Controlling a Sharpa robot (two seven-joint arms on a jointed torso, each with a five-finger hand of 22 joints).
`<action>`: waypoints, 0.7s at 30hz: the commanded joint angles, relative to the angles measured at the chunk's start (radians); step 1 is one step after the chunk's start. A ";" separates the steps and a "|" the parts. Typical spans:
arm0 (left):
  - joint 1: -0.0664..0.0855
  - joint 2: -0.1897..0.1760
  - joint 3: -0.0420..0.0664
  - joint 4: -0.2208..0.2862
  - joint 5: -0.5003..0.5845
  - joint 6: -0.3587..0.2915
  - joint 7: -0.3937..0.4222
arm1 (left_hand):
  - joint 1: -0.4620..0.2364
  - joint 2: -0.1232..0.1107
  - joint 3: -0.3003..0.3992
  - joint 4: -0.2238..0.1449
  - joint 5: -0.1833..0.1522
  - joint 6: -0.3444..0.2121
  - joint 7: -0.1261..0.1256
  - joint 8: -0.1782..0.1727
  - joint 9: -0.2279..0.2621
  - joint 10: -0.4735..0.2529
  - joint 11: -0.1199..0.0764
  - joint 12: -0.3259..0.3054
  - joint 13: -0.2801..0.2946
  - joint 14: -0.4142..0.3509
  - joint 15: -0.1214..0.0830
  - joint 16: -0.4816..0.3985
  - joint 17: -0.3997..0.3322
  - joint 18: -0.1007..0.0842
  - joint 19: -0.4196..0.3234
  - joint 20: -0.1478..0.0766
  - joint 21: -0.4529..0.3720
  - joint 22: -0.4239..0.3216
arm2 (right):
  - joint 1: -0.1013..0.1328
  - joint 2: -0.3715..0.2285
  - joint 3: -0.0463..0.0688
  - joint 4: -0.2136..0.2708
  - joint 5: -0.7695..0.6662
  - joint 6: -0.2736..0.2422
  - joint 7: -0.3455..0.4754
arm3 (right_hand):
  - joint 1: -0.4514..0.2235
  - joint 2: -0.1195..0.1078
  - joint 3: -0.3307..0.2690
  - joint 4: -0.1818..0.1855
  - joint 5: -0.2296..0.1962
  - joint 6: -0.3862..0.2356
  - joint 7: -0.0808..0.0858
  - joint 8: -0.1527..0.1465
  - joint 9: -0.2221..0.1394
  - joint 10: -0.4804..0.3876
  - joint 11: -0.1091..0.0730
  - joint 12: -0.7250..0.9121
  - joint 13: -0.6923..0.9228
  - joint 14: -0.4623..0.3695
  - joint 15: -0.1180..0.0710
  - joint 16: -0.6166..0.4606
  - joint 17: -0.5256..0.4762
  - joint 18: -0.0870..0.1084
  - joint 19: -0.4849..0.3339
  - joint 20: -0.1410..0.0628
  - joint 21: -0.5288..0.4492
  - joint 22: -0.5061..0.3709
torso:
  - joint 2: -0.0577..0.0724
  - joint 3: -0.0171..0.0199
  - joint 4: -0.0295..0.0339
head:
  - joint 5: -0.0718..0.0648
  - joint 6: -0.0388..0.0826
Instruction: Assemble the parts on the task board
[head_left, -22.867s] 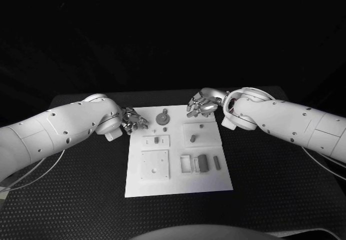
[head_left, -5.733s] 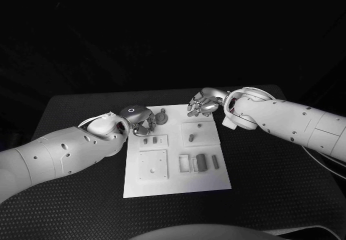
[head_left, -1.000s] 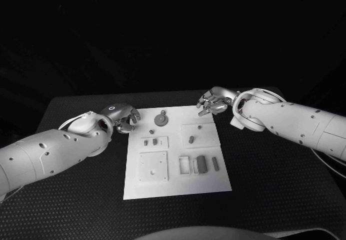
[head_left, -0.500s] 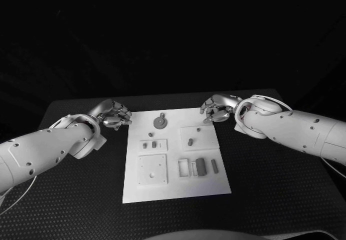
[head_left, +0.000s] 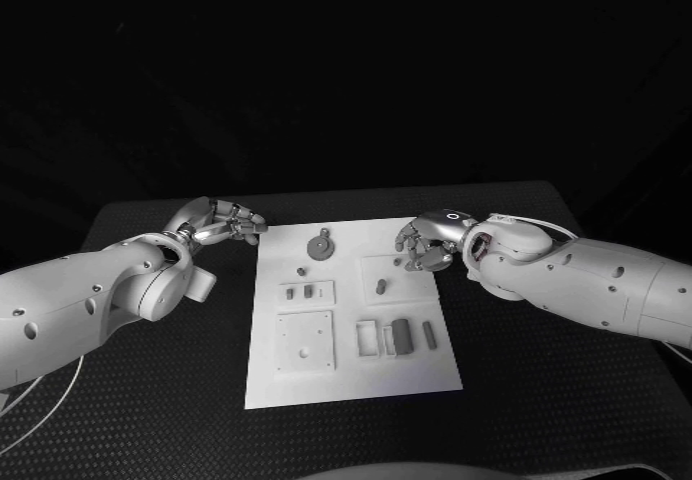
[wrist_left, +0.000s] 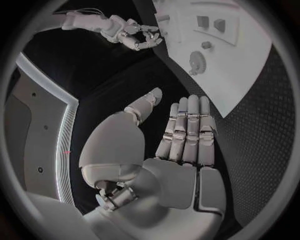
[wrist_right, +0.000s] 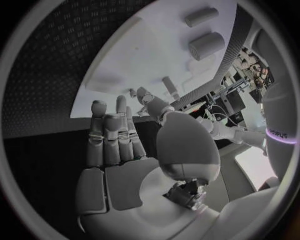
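Observation:
The white task board lies in the middle of the black table. On it sit a round grey part with a tab, a small peg, a short upright peg on a raised square, and dark bars beside two trays. My left hand hovers off the board's far left corner, fingers straight, holding nothing. My right hand hangs over the board's far right edge, also holding nothing. The left wrist view shows my left hand's flat palm and the round part. The right wrist view shows my right hand's bare palm before the board.
A plate with two pegs and one empty slot and a square plate with a small hole lie on the board's left half. Black table mat surrounds the board on all sides. Two grey cylinders stand out in the right wrist view.
My left hand has drawn back from the board's far left edge and straightened its fingers. My right hand has come nearer, down over the board's far right edge.

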 joint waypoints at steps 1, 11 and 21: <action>0.001 0.000 0.001 0.008 0.085 0.030 0.051 | -0.010 0.004 -0.004 -0.008 -0.006 -0.012 0.000 0.006 0.000 -0.019 0.004 -0.003 -0.008 -0.008 0.013 -0.044 -0.003 -0.011 -0.017 0.010 0.000 -0.034 | -0.005 0.010 -0.001 -0.003 -0.087 -0.033 -0.020 | 0.001 -0.010 -0.002 0.000 0.004 0.017 0.016 0.003 -0.003 0.006 0.000 -0.009 -0.006 0.004 0.003 0.007 -0.002 0.013 0.007 -0.003 0.005 0.017 | 0.001 -0.0004 0.0003 | 0.004 0.000; 0.001 0.001 0.001 0.013 0.090 0.037 0.054 | -0.008 0.009 -0.009 -0.009 -0.006 -0.014 0.002 0.010 0.000 -0.020 0.004 0.000 -0.013 0.000 0.018 -0.077 0.006 -0.008 -0.020 0.016 0.002 -0.065 | -0.017 0.038 -0.006 -0.018 -0.105 -0.051 -0.031 | 0.005 -0.010 0.002 0.000 0.004 0.014 0.017 0.001 -0.007 0.014 0.000 -0.015 -0.016 0.009 0.003 0.007 -0.003 0.013 0.012 -0.005 0.006 0.016 | 0.002 0.0000 -0.0004 | 0.008 -0.002; 0.001 0.001 0.001 0.013 0.090 0.040 0.047 | -0.009 0.009 -0.012 -0.009 -0.007 -0.015 0.002 0.010 0.000 -0.020 0.005 0.000 -0.014 0.003 0.018 -0.084 0.010 -0.007 -0.018 0.016 0.002 -0.072 | -0.025 0.059 -0.009 -0.042 -0.109 -0.027 -0.032 | 0.009 0.010 0.010 -0.002 0.004 0.033 0.011 0.011 -0.007 0.017 0.001 -0.036 -0.038 0.011 0.004 0.005 -0.005 0.013 0.013 -0.006 0.005 0.015 | 0.002 0.0002 -0.0003 | 0.011 -0.006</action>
